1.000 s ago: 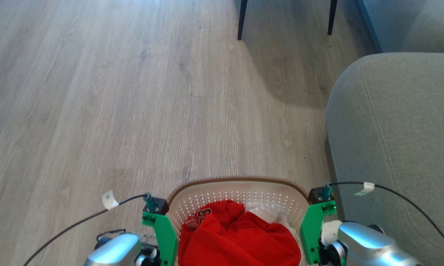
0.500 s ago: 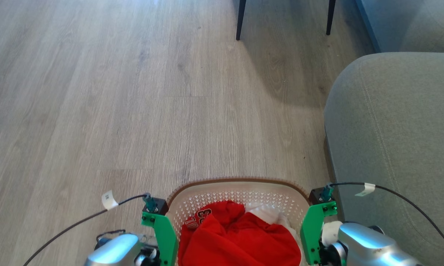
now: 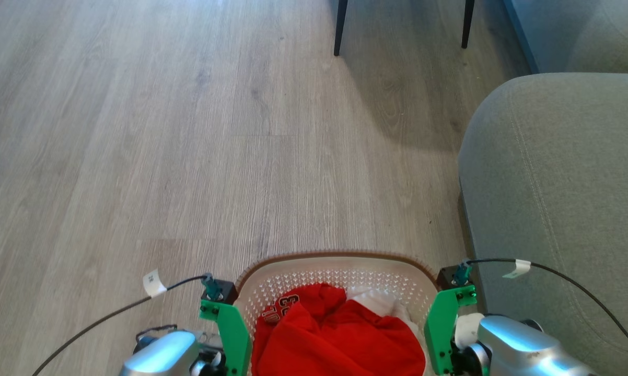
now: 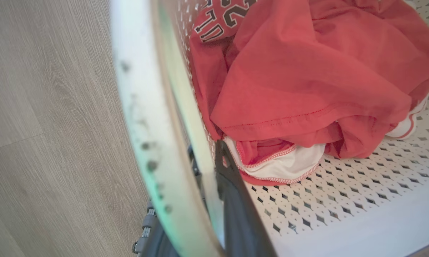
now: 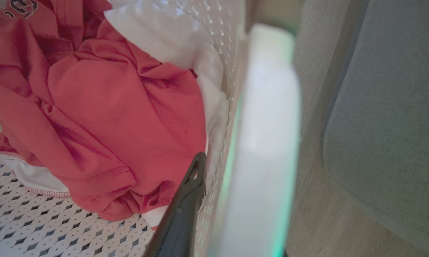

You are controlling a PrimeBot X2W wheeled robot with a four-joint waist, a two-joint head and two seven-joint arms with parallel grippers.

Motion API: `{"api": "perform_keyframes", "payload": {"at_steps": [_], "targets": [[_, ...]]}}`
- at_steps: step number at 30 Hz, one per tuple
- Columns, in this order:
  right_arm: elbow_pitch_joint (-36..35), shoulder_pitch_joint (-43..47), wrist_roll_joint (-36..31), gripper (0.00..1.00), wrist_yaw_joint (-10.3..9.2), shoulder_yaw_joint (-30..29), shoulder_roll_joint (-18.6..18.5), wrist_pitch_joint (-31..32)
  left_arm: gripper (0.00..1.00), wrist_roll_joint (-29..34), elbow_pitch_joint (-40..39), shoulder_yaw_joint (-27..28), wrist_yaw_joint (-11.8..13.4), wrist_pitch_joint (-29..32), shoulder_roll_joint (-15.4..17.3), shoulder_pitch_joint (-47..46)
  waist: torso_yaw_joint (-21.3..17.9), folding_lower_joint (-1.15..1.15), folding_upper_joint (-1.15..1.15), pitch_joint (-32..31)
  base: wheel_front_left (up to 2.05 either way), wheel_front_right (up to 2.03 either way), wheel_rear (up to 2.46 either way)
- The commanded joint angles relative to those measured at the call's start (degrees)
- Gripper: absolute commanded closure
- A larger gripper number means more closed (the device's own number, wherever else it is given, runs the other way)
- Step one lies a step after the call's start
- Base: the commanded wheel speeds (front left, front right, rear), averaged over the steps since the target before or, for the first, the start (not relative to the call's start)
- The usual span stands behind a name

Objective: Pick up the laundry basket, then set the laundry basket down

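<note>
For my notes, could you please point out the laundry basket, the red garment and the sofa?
laundry basket [image 3: 340, 254]: head view, far brown rim.
red garment [image 3: 340, 339]: head view, centre.
sofa [image 3: 554, 183]: head view, grey armrest.

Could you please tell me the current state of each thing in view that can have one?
basket: upright, holding clothes; lifted or not, cannot tell.
clothes: crumpled in a heap inside the basket.
left gripper: shut on the basket's side wall, a finger on each side.
right gripper: one finger against the inner wall; the other hidden, so closure unclear.
</note>
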Motion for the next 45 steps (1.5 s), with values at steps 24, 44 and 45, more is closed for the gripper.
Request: {"api": "perform_keyframes", "payload": {"at_steps": [24, 44, 45], "targets": [[-1.62, -1.16, -0.74, 1.0, 0.91, 1.69, 0.95, -0.91, 1.0, 0.07, -1.29, 0.43, -1.46, -1.65, -0.63, -3.88, -0.38, 0.0, 0.0, 0.09, 0.0, 0.0, 0.0], [0.13, -7.23, -4.26, 1.0, 0.91, 1.81, -0.71, -9.57, 1.0, 3.32, 2.01, 0.43, -1.46, -9.86, -4.08, -9.68, -0.28, 0.0, 0.0, 14.52, 0.0, 0.0, 0.0], [0.34, -7.8, -4.46, 1.0, 0.91, 1.81, -0.81, -10.2, 1.0, 3.53, 2.38, 0.43, -1.46, -10.32, -4.37, -10.27, -0.27, 0.0, 0.0, 15.9, 0.0, 0.0, 0.0]]}}
